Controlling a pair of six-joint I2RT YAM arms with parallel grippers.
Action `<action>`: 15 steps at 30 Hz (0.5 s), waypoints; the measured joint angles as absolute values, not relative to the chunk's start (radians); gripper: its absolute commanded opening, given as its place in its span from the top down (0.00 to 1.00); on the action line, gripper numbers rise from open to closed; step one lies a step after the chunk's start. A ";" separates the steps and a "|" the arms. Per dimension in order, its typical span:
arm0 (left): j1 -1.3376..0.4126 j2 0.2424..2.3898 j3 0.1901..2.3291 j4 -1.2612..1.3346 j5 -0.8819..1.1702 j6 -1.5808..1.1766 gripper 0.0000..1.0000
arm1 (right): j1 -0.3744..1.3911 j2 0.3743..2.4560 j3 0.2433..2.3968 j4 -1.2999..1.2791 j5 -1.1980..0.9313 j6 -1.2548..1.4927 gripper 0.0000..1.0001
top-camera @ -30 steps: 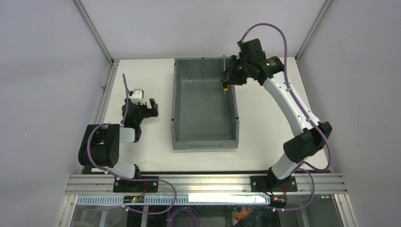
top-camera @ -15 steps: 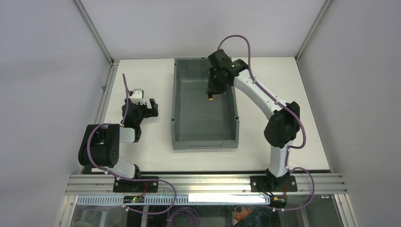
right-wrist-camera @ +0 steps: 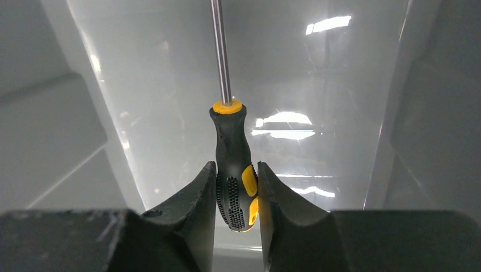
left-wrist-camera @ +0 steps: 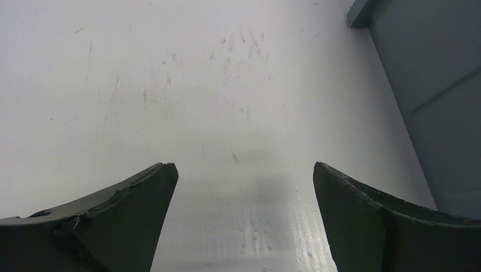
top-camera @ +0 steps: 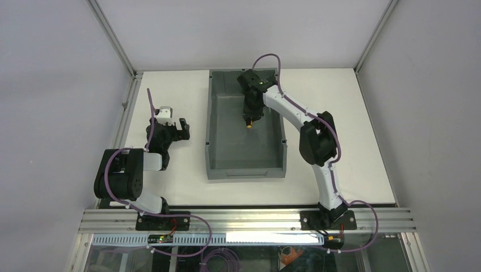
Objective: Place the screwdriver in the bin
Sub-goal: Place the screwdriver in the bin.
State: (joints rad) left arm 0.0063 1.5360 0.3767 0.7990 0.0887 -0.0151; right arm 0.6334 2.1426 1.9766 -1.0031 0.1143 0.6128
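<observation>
Top view: the large grey rectangular plastic bin (top-camera: 211, 136) stands on the white table (top-camera: 340, 113). The right end effector (top-camera: 250, 116) hangs over the bin's far half, carrying the small black, yellow-tipped screwdriver (top-camera: 249, 125). The left end effector (top-camera: 182, 129) sits left of the bin.

Left wrist view: fingers spread wide above the table, gripping nothing.

Right wrist view: fingers clamped narrowly on the screwdriver's handle. The shaft points away over the bin's interior.
</observation>
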 measured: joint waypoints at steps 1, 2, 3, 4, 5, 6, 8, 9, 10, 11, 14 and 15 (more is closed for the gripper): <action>0.006 1.536 0.377 0.799 0.089 -0.015 0.01 | 0.634 2.153 1.977 -1.002 0.115 0.613 1.00; 0.006 1.536 0.377 0.799 0.089 -0.015 0.01 | 0.635 2.165 1.980 -1.004 0.116 0.614 1.00; 0.006 1.536 0.377 0.799 0.089 -0.015 0.01 | 0.636 2.175 1.983 -1.004 0.116 0.616 1.00; 0.006 1.536 0.377 0.799 0.089 -0.015 0.01 | 0.637 2.188 1.987 -1.004 0.117 0.617 1.00; 0.006 1.536 0.377 0.799 0.089 -0.015 0.01 | 0.638 2.201 1.988 -1.003 0.117 0.620 1.00; 0.006 1.536 0.377 0.799 0.089 -0.015 0.01 | 0.638 2.209 1.988 -1.003 0.117 0.620 1.00; 0.006 1.536 0.377 0.799 0.089 -0.015 0.01 | 0.640 2.227 1.988 -1.003 0.117 0.623 1.00; 0.006 1.536 0.377 0.799 0.089 -0.015 0.01 | 0.640 2.234 1.989 -1.003 0.117 0.623 1.00; 0.006 1.536 0.377 0.799 0.089 -0.015 0.01 | 0.641 2.243 1.990 -1.002 0.117 0.624 1.00; 0.006 1.536 0.377 0.799 0.089 -0.015 0.01 | 0.641 2.252 1.992 -1.002 0.119 0.624 1.00; 0.006 1.536 0.377 0.799 0.089 -0.015 0.01 | 0.642 2.270 1.993 -0.999 0.121 0.624 1.00; 0.006 1.536 0.377 0.799 0.089 -0.015 0.01 | 0.642 2.276 1.993 -0.999 0.121 0.625 1.00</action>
